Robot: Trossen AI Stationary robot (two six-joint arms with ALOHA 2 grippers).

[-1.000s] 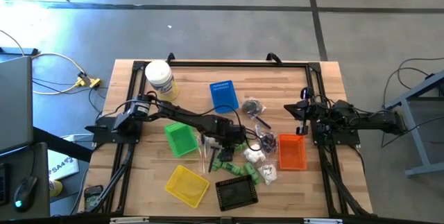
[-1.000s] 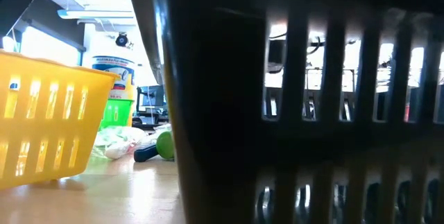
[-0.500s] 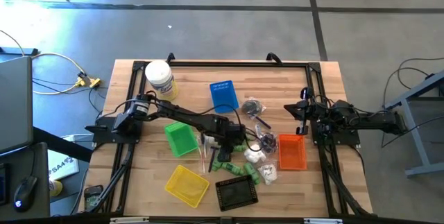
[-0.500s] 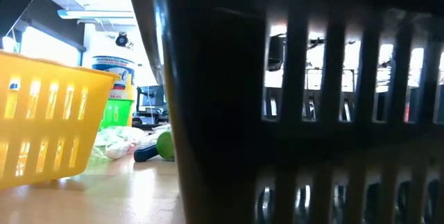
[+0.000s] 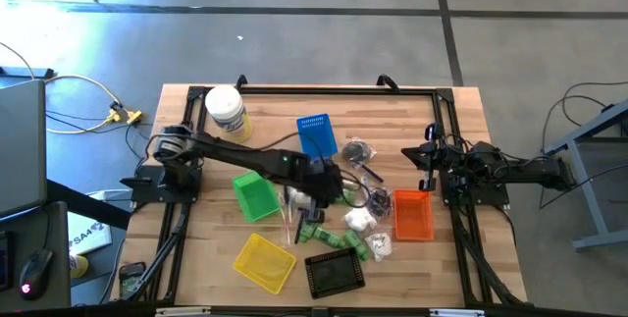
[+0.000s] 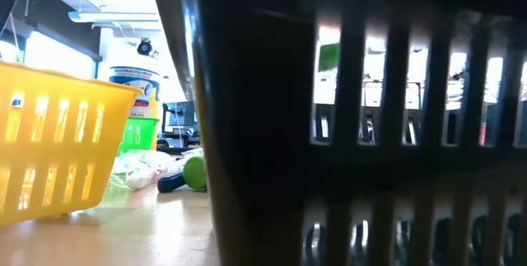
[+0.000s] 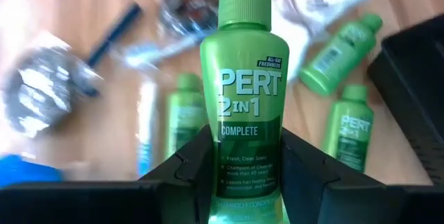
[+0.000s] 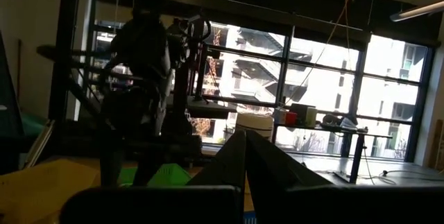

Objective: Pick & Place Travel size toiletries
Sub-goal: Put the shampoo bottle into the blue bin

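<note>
My left gripper (image 5: 320, 189) is over the pile at the table's middle, shut on a bright green bottle (image 7: 243, 99) labelled PERT 2in1. Through the black basket's slots the low view shows that bottle (image 6: 328, 55) as a green patch high up. More green bottles (image 5: 319, 231) (image 7: 340, 44) lie on their sides on the wood, next to white packets (image 5: 359, 221), thin pale sticks (image 5: 286, 221) and small black pieces (image 5: 359, 150). My right gripper (image 8: 244, 148) is shut and holds nothing. It waits at the table's right side (image 5: 429, 168). My left gripper pinches the green bottle by its lower body (image 7: 243, 182), one finger (image 7: 187, 172) on each side. The fingers come from above, and the bottle lies along them. Its cap (image 7: 243, 5) sticks out past the fingertips toward the table. The bottle is lifted clear.
Mesh baskets ring the pile: blue (image 5: 316, 135) far, green (image 5: 255, 196) left, yellow (image 5: 263, 261) and black (image 5: 335, 273) near, orange (image 5: 413, 214) right. A white jar (image 5: 226, 111) stands at the far left. The black basket (image 6: 362, 134) fills most of the low view.
My left gripper has risen from the pile and shifted a little toward the far edge, its arm raised higher. The green bottle has come up with it and now shows high through the black basket's slots.
</note>
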